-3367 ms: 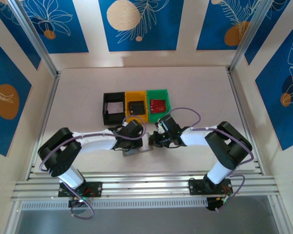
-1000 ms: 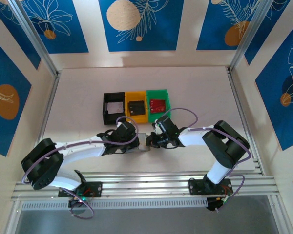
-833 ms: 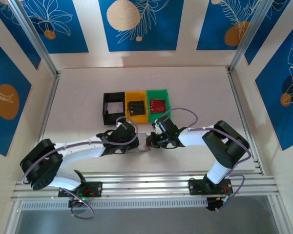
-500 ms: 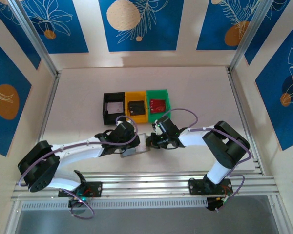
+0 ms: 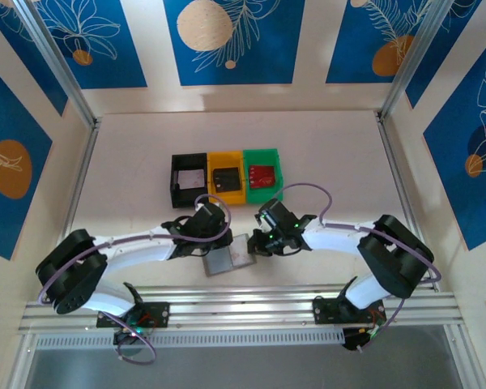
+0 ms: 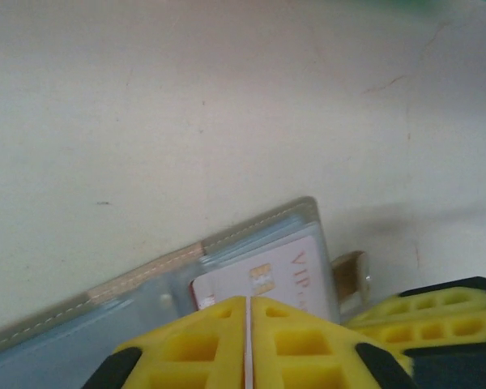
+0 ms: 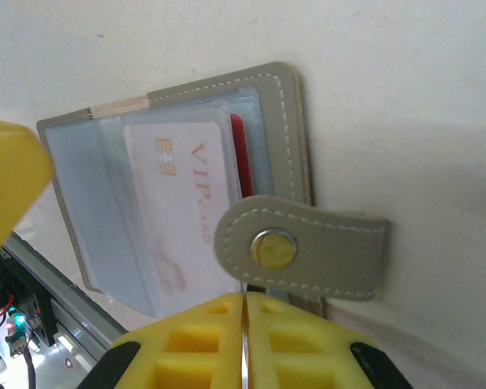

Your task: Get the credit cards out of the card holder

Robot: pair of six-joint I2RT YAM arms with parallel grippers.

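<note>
The grey card holder (image 5: 228,258) lies open on the table near the front rail, between my two grippers. Its clear pocket holds a white VIP card (image 7: 186,186) with a red card (image 7: 236,154) behind it, and the snap tab (image 7: 308,247) is folded over the right edge. My left gripper (image 5: 215,245) is shut, its yellow fingertips (image 6: 249,306) low over the holder (image 6: 259,225) and the white card (image 6: 287,271). My right gripper (image 5: 257,243) is shut at the holder's (image 7: 275,113) tab edge (image 7: 245,301). Whether either pinches the holder is unclear.
Three small bins stand in a row behind the holder: black (image 5: 189,180), yellow (image 5: 225,180) and green (image 5: 263,174), each with a card inside. The aluminium front rail (image 5: 243,304) runs just below the holder. Open table lies beyond the bins.
The holder, earlier squeezed between the two grippers, has dropped toward the front rail and lies open and flat. The right arm's elbow swung out to the right.
</note>
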